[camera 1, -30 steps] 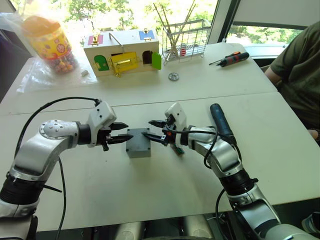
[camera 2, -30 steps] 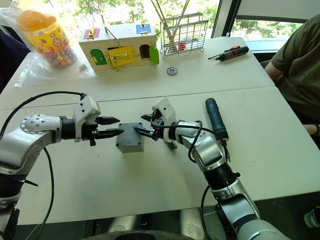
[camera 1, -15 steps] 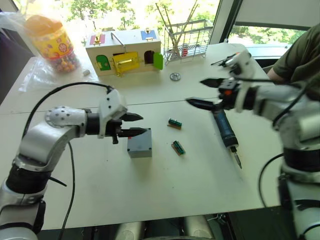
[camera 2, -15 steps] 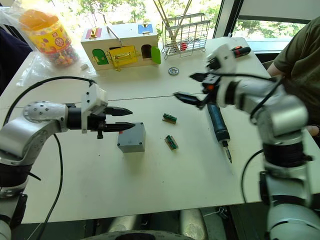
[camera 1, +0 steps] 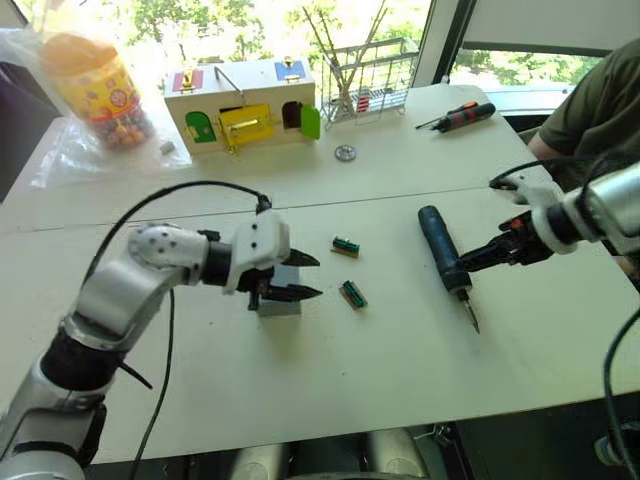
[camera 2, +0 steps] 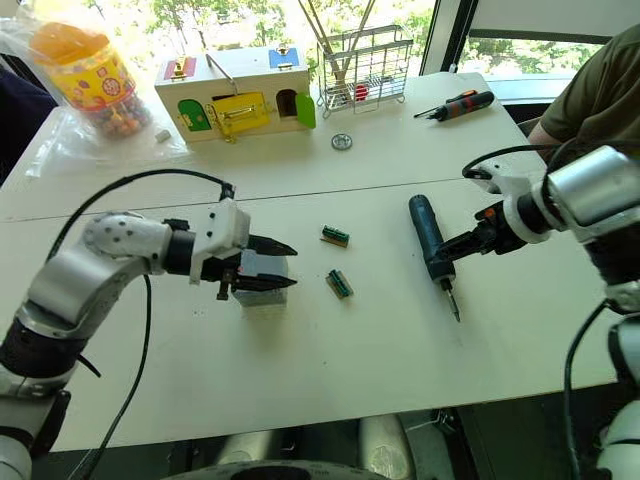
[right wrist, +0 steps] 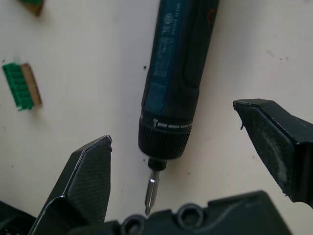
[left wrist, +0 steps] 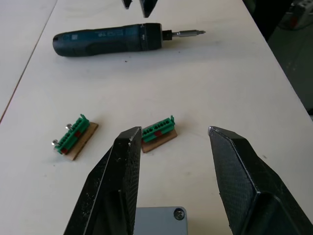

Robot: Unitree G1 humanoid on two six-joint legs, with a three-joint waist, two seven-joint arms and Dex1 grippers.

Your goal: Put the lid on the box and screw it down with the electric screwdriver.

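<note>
At the left of the white table (camera 1: 200, 400), the left gripper (camera 1: 303, 277) is held over the grey box (camera 1: 280, 303), its two black fingers (left wrist: 117, 181) spread apart with nothing between them. The box is seen resting on the table directly beneath those fingers, and whether a lid is already seated on it cannot be told; a flat grey corner with a screw hole is shown at the base of the left wrist view. Just to the right of the box, two small green connector strips (camera 1: 352, 294) are laid on the table, apart from each other and from the box. Further right, the screwdriver (camera 1: 443, 252) is laid flat on the table, its metal bit (right wrist: 152, 191) pointed toward the near edge. At the right, the right gripper (camera 1: 472, 261) is held beside the screwdriver's bit end, its fingers (right wrist: 90, 178) wide apart on either side of the tool's collar, without touching it. Along the far edge, a wooden latch box (camera 1: 243, 100), a wire rack (camera 1: 372, 75) and a hand screwdriver (camera 1: 458, 117) are set.
</note>
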